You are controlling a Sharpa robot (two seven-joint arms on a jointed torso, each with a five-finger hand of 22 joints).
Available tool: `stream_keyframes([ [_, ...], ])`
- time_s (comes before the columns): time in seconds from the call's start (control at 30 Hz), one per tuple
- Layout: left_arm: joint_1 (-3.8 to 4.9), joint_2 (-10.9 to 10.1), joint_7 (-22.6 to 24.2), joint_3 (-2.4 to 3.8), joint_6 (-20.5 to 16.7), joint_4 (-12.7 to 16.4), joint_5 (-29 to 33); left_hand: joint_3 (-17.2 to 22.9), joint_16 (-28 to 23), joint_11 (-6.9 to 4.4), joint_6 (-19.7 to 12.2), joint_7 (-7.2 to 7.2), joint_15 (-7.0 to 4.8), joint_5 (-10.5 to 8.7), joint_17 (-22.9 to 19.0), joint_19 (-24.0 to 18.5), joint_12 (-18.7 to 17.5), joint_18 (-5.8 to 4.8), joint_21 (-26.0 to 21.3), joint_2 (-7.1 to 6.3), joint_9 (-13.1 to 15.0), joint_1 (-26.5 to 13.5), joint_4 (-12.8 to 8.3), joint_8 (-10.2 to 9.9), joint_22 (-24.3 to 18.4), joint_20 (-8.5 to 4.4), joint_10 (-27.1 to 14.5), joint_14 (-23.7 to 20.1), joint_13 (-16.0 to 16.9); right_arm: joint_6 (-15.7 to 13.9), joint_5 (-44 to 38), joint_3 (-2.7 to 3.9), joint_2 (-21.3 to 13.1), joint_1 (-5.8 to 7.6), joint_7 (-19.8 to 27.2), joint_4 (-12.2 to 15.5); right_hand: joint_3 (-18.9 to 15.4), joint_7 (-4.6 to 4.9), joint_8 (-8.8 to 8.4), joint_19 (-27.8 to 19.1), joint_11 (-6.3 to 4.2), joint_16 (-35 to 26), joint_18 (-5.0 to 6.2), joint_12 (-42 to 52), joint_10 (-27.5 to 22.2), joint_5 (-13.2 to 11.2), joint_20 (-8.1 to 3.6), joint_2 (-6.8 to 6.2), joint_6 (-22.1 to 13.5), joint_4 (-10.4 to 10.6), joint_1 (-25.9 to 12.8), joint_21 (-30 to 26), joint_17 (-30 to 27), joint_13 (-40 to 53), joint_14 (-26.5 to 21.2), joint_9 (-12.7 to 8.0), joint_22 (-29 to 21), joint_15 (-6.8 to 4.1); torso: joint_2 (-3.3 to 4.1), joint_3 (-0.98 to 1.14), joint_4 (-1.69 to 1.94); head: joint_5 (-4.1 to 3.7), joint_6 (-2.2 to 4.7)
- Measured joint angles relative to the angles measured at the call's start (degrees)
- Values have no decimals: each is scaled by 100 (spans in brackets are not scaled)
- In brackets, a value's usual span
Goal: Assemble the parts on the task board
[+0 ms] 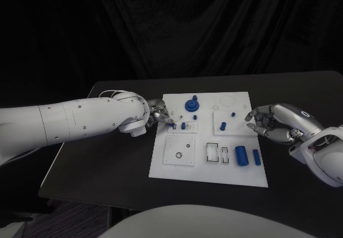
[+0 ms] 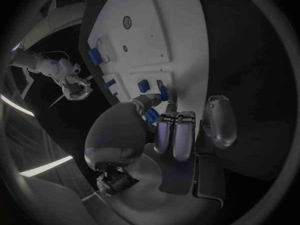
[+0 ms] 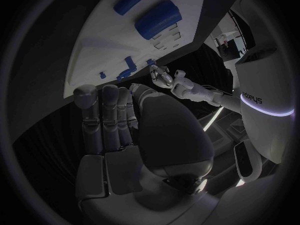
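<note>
The left hand [image 1: 158, 115] pinched a small blue peg [image 1: 175, 126] at the task board [image 1: 207, 171]'s left edge. The right hand [image 1: 275, 124] hovered empty, fingers loosely apart, off the right edge. The peg looked light, stiff and slippery, best pinched by its sides.

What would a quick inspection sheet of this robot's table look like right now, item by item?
Surface: black table, with the white task board in its middle.
Job's things: small blue parts on the board; a round blue gear near the far edge, two blue cylinders lying near the near right corner, small blue pegs by the left hand.
Clutter: nothing seen.
Hands: left hand at the board's left edge, fingers on a small blue peg; right hand at the board's right edge, holding nothing, fingers apart.
Cables: thin wires on the left wrist.
Surroundings: dark backdrop.
</note>
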Motion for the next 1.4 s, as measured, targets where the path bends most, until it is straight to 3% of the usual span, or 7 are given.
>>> stream_keyframes([
  [1.13,-39,-41,87,-10,10,85,7,0,0,0,-11,-10,0,46,0,-20,0,0,-44,67,14,-8,0,12,0,21,0,0,0,6,10,0,11,0,-19,-22,0,0,0,0,0,0,0,0,0,0,0,0,41,0,0,0,1,-6,0,-5,3,0,1,-7,7,12,-1],
  [1.23,-39,-37,87,-10,26,78,7,0,0,0,-10,-10,0,-202,0,-41,0,0,-44,120,26,-62,0,12,0,1,0,0,0,8,10,0,12,0,-23,-23,0,0,0,0,0,0,0,0,0,0,0,0,41,0,0,0,1,-6,0,-5,3,0,-1,-5,7,12,-1],
  [1.33,-41,-35,87,-9,41,73,6,-144,0,0,-35,-31,0,-891,0,-63,0,0,-80,223,49,-204,143,-32,0,21,0,0,0,12,12,0,13,-1,-28,-25,0,0,0,0,0,0,0,0,0,0,0,0,41,0,0,-20,-3,-6,0,-4,3,0,-2,-2,7,12,-1],
  [1.4,-45,-39,87,-9,47,62,5,-296,0,0,-89,-20,0,-1227,0,-63,0,1,-110,228,28,-321,295,-89,0,21,0,0,0,16,18,0,14,-1,-31,-28,0,0,0,0,0,0,0,0,0,0,0,0,41,0,0,-20,-3,-6,0,-6,3,0,-2,-1,7,10,-1],
])
